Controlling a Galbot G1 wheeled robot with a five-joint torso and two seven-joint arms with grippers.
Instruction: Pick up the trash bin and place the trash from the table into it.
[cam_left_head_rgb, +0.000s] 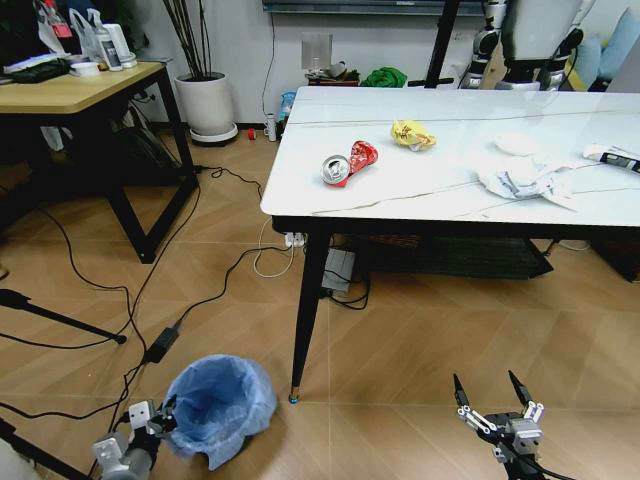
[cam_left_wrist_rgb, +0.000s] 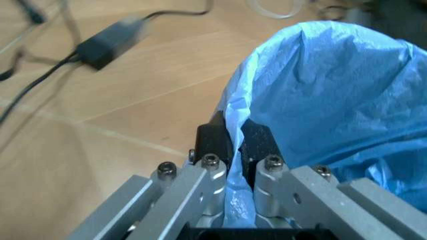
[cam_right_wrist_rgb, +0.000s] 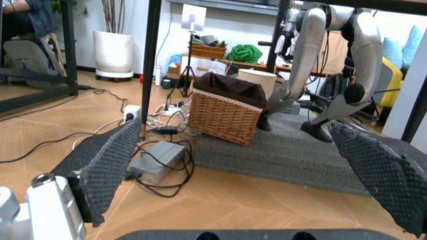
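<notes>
The trash bin (cam_left_head_rgb: 222, 405) stands on the floor at the lower left, its light-blue bag (cam_left_wrist_rgb: 333, 90) puffed over the rim. My left gripper (cam_left_head_rgb: 162, 417) (cam_left_wrist_rgb: 237, 142) is shut on the bag-covered rim, one finger inside and one outside. My right gripper (cam_left_head_rgb: 492, 393) (cam_right_wrist_rgb: 243, 165) hangs open and empty low on the right, apart from everything. On the white marble table (cam_left_head_rgb: 300, 195) lie a crushed red-silver can (cam_left_head_rgb: 348, 163), a yellow wrapper (cam_left_head_rgb: 412, 134), a white disc (cam_left_head_rgb: 517, 144), crumpled white paper (cam_left_head_rgb: 525, 181) and a long thin wrapper (cam_left_head_rgb: 612, 155).
A black table leg (cam_left_head_rgb: 307, 310) stands just right of the bin. Cables and a power adapter (cam_left_head_rgb: 160, 345) run over the wooden floor. A tan desk (cam_left_head_rgb: 70, 92) is at the back left, a white plant pot (cam_left_head_rgb: 208, 105) behind it. A wicker basket (cam_right_wrist_rgb: 225, 114) sits under the table.
</notes>
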